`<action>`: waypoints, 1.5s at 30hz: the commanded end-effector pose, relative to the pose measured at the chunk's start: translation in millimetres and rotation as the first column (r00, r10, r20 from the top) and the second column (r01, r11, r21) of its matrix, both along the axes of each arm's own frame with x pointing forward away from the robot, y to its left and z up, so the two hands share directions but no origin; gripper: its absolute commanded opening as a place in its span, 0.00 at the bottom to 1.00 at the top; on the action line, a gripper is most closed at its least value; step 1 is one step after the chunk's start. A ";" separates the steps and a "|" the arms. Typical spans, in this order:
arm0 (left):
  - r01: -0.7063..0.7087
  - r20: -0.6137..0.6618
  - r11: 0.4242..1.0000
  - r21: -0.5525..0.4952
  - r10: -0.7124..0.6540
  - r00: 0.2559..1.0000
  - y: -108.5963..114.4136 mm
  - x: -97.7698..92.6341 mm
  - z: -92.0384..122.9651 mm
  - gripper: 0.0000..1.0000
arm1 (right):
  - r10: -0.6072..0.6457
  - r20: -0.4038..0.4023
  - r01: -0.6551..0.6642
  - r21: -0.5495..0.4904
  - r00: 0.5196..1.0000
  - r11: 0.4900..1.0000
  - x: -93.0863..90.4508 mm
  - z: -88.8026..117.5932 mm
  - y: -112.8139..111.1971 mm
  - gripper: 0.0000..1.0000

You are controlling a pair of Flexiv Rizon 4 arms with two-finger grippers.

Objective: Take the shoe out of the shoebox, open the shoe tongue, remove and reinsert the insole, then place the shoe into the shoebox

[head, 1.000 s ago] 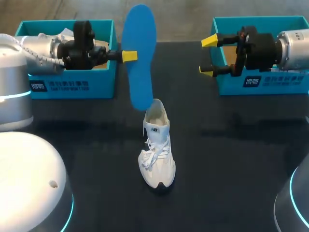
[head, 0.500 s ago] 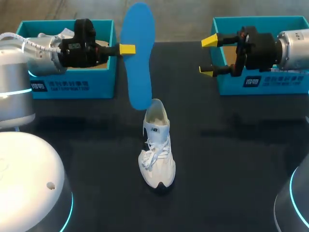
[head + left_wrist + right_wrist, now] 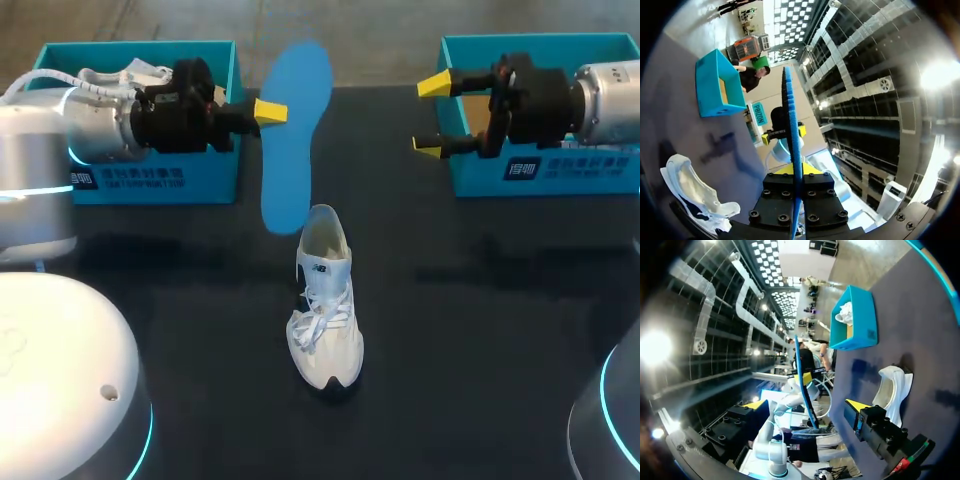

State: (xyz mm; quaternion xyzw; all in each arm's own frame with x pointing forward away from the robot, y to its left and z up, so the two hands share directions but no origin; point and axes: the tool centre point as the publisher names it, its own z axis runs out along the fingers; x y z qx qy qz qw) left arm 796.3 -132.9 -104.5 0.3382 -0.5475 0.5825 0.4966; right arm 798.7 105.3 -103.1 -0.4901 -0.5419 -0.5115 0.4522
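Print: we note white lettering on the front walls of the left shoebox [image 3: 150,180] and the right shoebox [image 3: 560,172], and a small dark mark on the shoe's tongue.
Left gripper [image 3: 270,112]: our fingers are clamped on the edge of the blue insole [image 3: 292,130], which is held on end.
Right gripper [image 3: 432,116]: fingers spread wide, nothing between them, in front of the right shoebox.
Shoe [image 3: 325,300]: white, laced, upright on the black table [image 3: 480,330], outside both boxes. The insole's lower end is near its heel opening.

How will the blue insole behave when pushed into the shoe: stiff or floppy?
Probably light and springy: pinched at one edge by the left hand, the blue insole holds its shape without drooping. It looks thin edge-on, so it may buckle if pushed. The unheld shoe could slide.
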 end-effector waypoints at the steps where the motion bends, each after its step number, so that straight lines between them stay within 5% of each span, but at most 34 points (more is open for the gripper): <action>1: 0.011 -0.008 1.000 -0.003 -0.011 1.000 -1.5 1.9 -3.3 0.00 | -0.009 -0.010 0.007 -0.135 1.000 0.991 -5.0 29.4 4.4 1.00; 9: 0.028 -0.093 0.999 0.017 -0.026 0.995 -3.3 -0.4 -5.1 0.00 | -0.071 -0.023 0.055 -0.409 0.997 0.911 -9.9 63.8 18.6 1.00; 17: 0.019 -0.191 1.000 0.019 -0.015 0.981 -4.2 -1.6 -3.5 0.00 | -0.086 0.019 0.079 -0.624 0.996 0.777 -16.1 96.2 37.2 1.00; 45: -0.002 -0.196 0.999 0.033 0.008 0.981 -6.0 -2.2 -4.7 0.00 | -0.057 0.167 0.176 -0.922 0.984 0.346 -29.6 142.2 91.7 1.00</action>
